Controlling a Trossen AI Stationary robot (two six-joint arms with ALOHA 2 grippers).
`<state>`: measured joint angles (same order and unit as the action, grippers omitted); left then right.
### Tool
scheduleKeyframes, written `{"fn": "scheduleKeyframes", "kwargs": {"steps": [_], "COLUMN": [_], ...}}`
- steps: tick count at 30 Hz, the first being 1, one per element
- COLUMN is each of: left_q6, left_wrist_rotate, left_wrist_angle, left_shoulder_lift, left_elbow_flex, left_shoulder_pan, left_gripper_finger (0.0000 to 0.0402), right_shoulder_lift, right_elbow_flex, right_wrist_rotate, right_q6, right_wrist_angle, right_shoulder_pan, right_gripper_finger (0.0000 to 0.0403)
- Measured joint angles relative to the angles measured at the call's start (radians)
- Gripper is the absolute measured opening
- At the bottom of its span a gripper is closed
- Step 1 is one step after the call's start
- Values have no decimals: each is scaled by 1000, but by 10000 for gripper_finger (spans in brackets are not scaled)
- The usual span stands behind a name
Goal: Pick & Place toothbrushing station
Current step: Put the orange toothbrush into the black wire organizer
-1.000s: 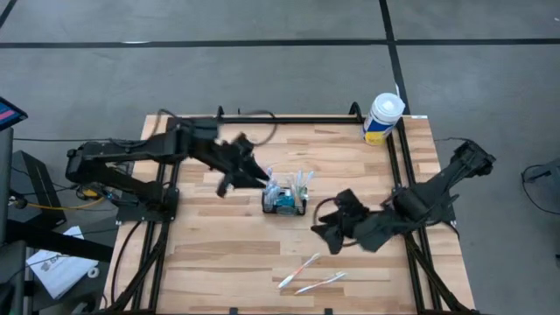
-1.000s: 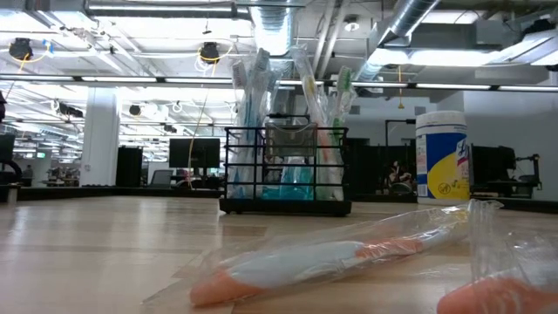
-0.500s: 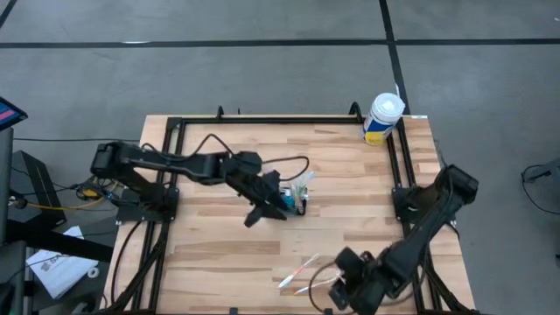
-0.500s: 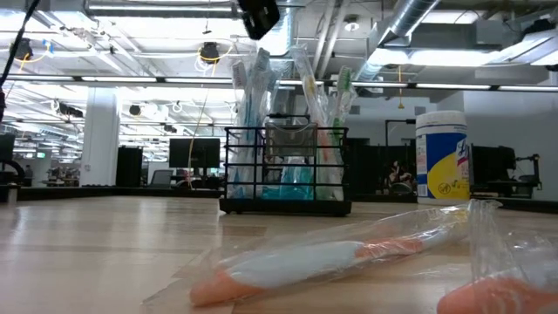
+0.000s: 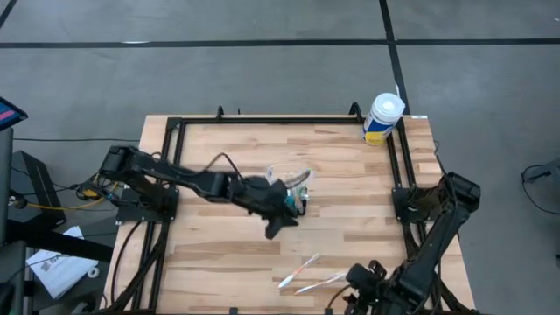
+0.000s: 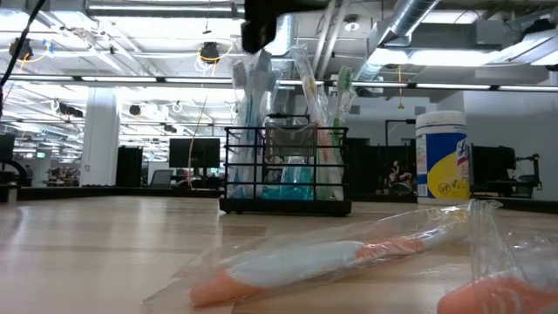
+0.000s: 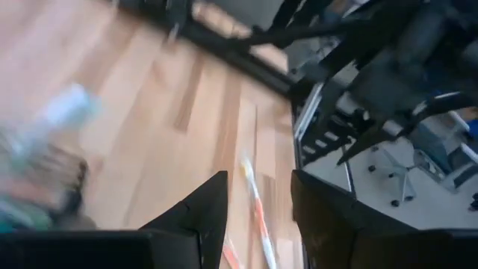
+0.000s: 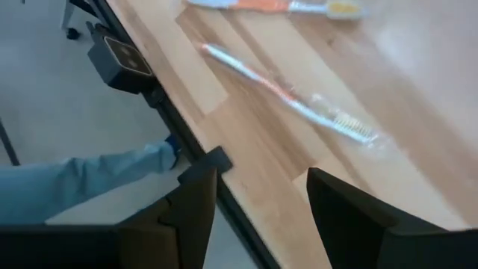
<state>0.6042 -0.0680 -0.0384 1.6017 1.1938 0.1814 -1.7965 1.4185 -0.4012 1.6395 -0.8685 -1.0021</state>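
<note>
Black wire-mesh toothbrushing station [image 5: 287,199] stands mid-bench, clear of the raised left gripper [image 5: 278,225], fingers parted and empty, while the right gripper [image 5: 363,293], also parted, hangs well apart at the near edge.

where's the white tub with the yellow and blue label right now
In the high view, the white cylindrical tub stands at the table's far right corner, beside the black frame rail, away from both arms.

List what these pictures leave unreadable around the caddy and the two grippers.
- Wire-mesh caddy, high view: the left arm hides part of it, so its compartments can't be counted.
- Left gripper, low view: only a dark piece shows at the top edge.
- Right gripper, high view: cut off by the bottom edge.
- Wrapped toothbrushes, low view: too blurred for detail.
</note>
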Motion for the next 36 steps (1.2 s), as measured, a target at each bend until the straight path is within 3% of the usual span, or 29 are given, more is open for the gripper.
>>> {"fn": "scheduleKeyframes", "kwargs": {"steps": [8,14,24,33,36], "left_q6": [287,344,419,368,338], "left_wrist_rotate": [75,206,254,281,265], "left_wrist_angle": [54,66,62,64,66], "left_shoulder_lift": [147,181,199,188,188], "left_elbow_flex": [0,56,66,66,66], "left_shoulder_pan": [155,260,301,288,279], "left_gripper_finger": [142,142,142,142,142], "right_shoulder_lift": [49,64,55,41,41], "right_elbow_flex": [0,0,-8,-164,-204], "right_wrist_rotate": [-60,-72,-87,54,107], "right_q6": [-125,-208,-289,-291,-332], "right_wrist_angle": [-40,-64,-61,5,98], "right_shoulder_pan": [-4,2,26,73,103], "right_gripper_finger": [200,200,200,200,200]}}
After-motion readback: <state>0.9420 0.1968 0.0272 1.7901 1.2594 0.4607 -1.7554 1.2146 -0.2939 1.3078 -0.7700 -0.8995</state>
